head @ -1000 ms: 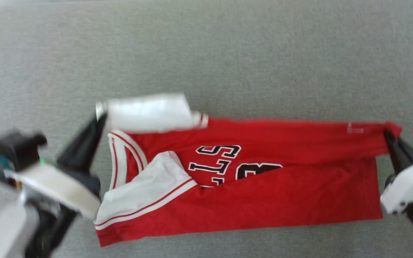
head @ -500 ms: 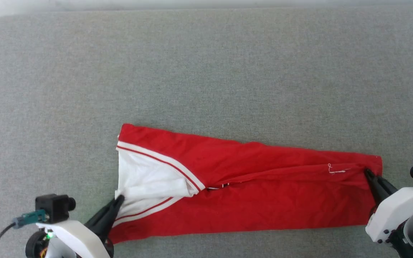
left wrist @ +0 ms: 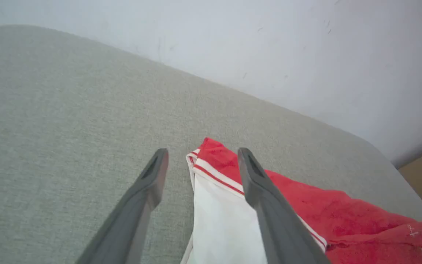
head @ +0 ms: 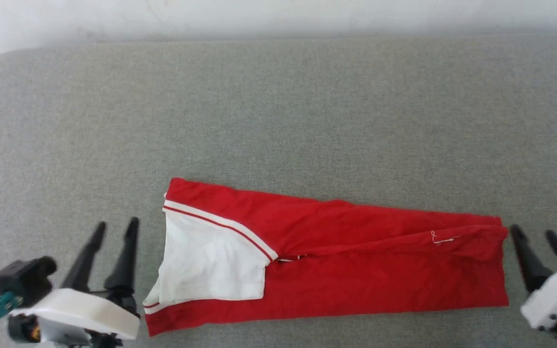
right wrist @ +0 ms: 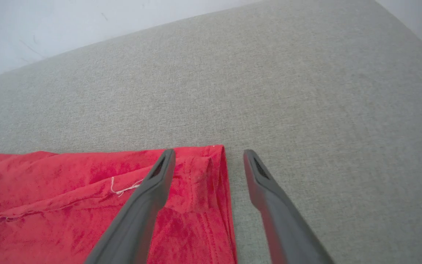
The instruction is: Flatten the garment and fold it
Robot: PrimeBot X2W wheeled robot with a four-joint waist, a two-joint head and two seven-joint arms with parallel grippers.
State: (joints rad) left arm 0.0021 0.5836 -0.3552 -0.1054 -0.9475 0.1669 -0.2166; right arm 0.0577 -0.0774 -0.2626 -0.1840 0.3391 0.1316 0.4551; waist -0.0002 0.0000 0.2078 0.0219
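- On a grey padded surface [head: 278, 111], the garment [head: 336, 270] lies folded into a long red band, running from nine o'clock to three o'clock across the lower head view.
- Its white sleeve [head: 211, 261], trimmed in red and white, lies on top at the nine o'clock end; a loose white thread [head: 443, 238] shows near the three o'clock end.
- At eight o'clock, the left gripper [head: 117, 223] stands with fingers spread wide and empty, just beside the sleeve end.
- At four o'clock, the right gripper [head: 532, 230] is likewise spread and empty, just beside the hem.
- At twelve o'clock, a pale wall [head: 278, 14] borders the surface.

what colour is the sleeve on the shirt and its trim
The sleeve is white with red-and-white striped trim; clearest in the head view.
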